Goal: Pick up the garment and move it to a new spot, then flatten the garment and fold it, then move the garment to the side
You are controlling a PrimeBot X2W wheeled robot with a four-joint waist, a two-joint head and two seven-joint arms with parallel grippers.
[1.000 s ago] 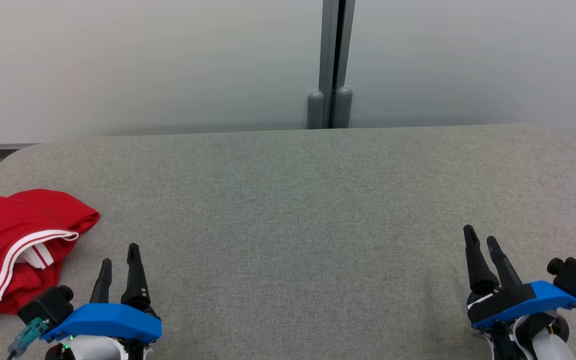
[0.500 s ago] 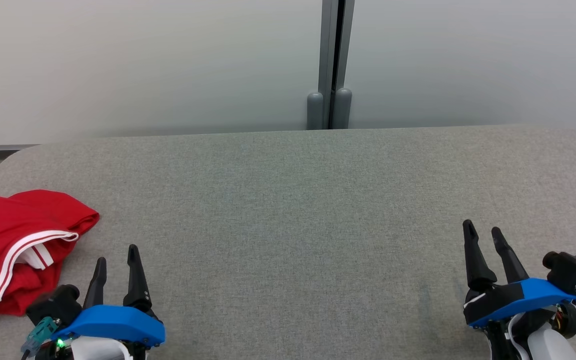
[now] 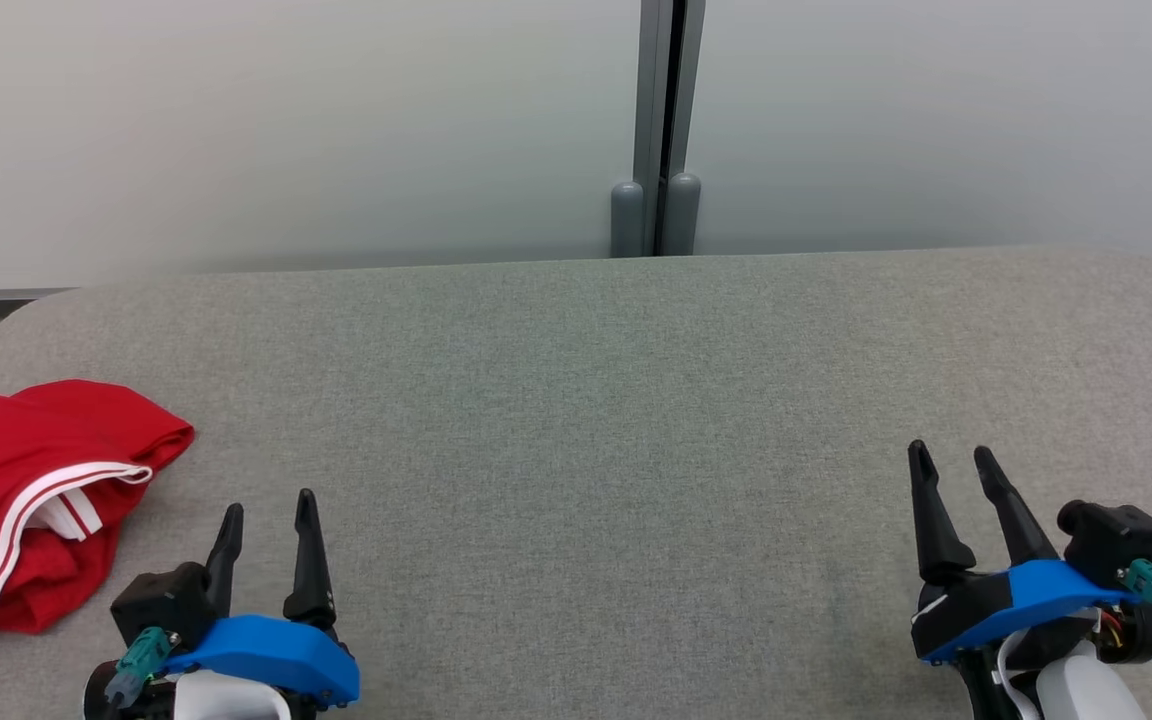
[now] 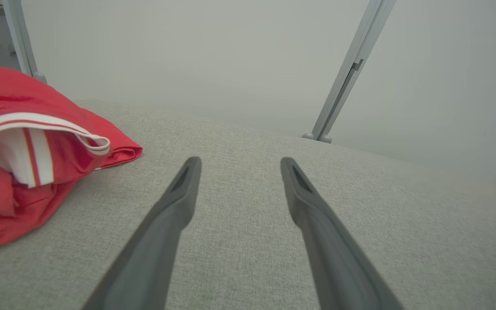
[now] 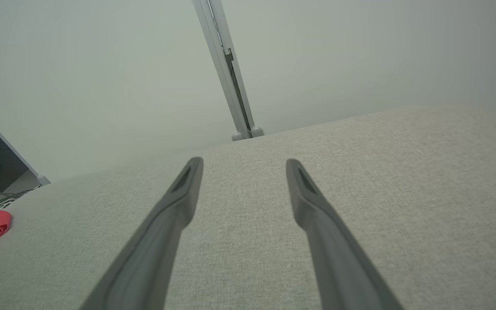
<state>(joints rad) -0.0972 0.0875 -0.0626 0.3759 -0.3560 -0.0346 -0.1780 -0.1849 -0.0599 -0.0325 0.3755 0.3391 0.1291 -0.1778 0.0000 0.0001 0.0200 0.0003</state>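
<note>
Grey cloth covers the bench [image 3: 576, 400]; the crumpled red garment [image 3: 16, 470] lies at its left edge. Left gripper [image 3: 270, 500], near it, and right gripper [image 3: 950, 448], far across, both point forward, low, jaws open and empty.

Grey tabletop [image 3: 576, 400], one garment [image 3: 26, 490] on it.
You have a fabric-covered tabletop with rounded far corners before you. The red garment, white stripes along one edge, lies crumpled at the left side, part of it running out of the head view.
</note>
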